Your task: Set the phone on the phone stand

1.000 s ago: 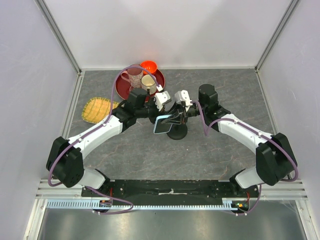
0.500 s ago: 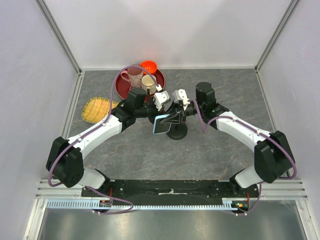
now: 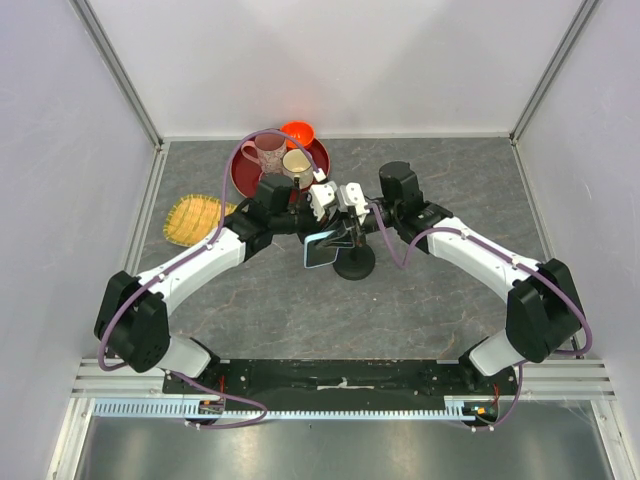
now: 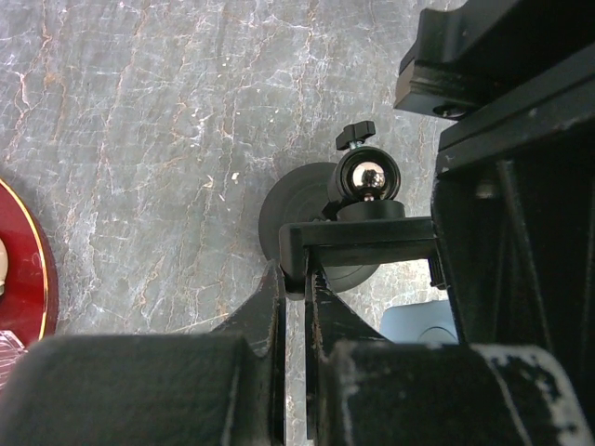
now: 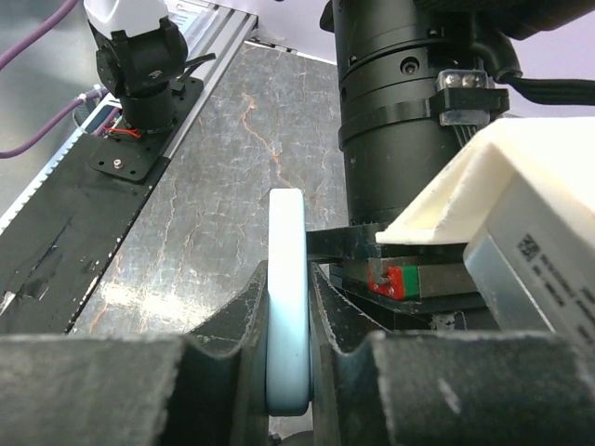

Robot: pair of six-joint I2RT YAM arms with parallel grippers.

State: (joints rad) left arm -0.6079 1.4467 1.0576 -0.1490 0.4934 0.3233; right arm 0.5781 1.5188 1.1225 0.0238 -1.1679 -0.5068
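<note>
The phone (image 3: pixel 322 250) hangs over the middle of the table, dark screen up, tilted. In the right wrist view its light blue rim (image 5: pixel 286 223) stands edge-on between my fingers. My right gripper (image 5: pixel 289 279) is shut on the phone and also shows from above (image 3: pixel 348 225). The black phone stand (image 3: pixel 354 265) stands on its round base just right of the phone. My left gripper (image 4: pixel 296 279) is shut on the end of the stand's cradle bar (image 4: pixel 358 237), below the ball joint (image 4: pixel 363 177). From above, the left gripper (image 3: pixel 318 222) sits close beside the right one.
A red tray (image 3: pixel 245 178) with two mugs and an orange bowl (image 3: pixel 298 131) sits at the back left. A yellow woven mat (image 3: pixel 195 218) lies at the left. White walls close in the table on three sides.
My right arm has swung left, towards the left gripper, carrying the phone a little left over the stand. The left gripper has stayed on the stand.
</note>
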